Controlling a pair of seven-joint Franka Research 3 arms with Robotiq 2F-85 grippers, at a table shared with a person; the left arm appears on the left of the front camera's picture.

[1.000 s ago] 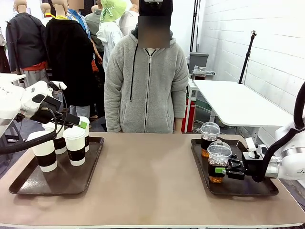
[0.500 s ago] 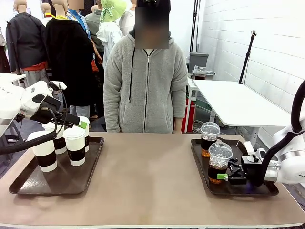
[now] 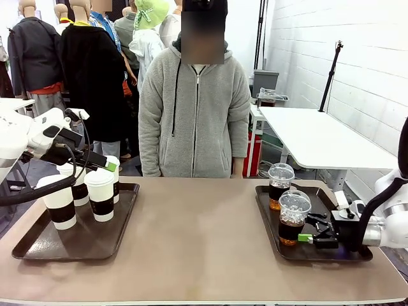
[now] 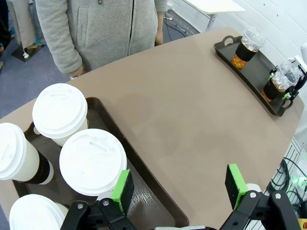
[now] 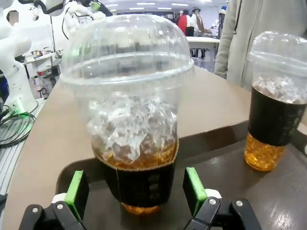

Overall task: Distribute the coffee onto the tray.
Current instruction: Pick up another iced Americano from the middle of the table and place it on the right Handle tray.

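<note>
Right gripper (image 5: 134, 194) has its jaws spread wide, nothing pinched. An iced coffee cup (image 5: 132, 120) stands on the dark tray (image 5: 268, 201) just ahead between the pads. Left gripper (image 4: 178, 188) also spread, hanging over the lidded paper cups (image 4: 92, 163).

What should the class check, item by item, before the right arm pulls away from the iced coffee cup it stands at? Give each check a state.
1. Right pincer open, green pads clear of the near clear plastic dome-lidded cup of dark iced coffee: ok.
2. Near cup upright on the dark right-hand tray: ok.
3. Second clear dome-lidded iced coffee cup upright, apart from the near one: ok.
4. White paper cups with white lids and dark sleeves upright on the dark left-hand tray: ok.
5. Left pincer open, holding nothing: ok.
6. Lids sealed tight: cannot tell.
</note>
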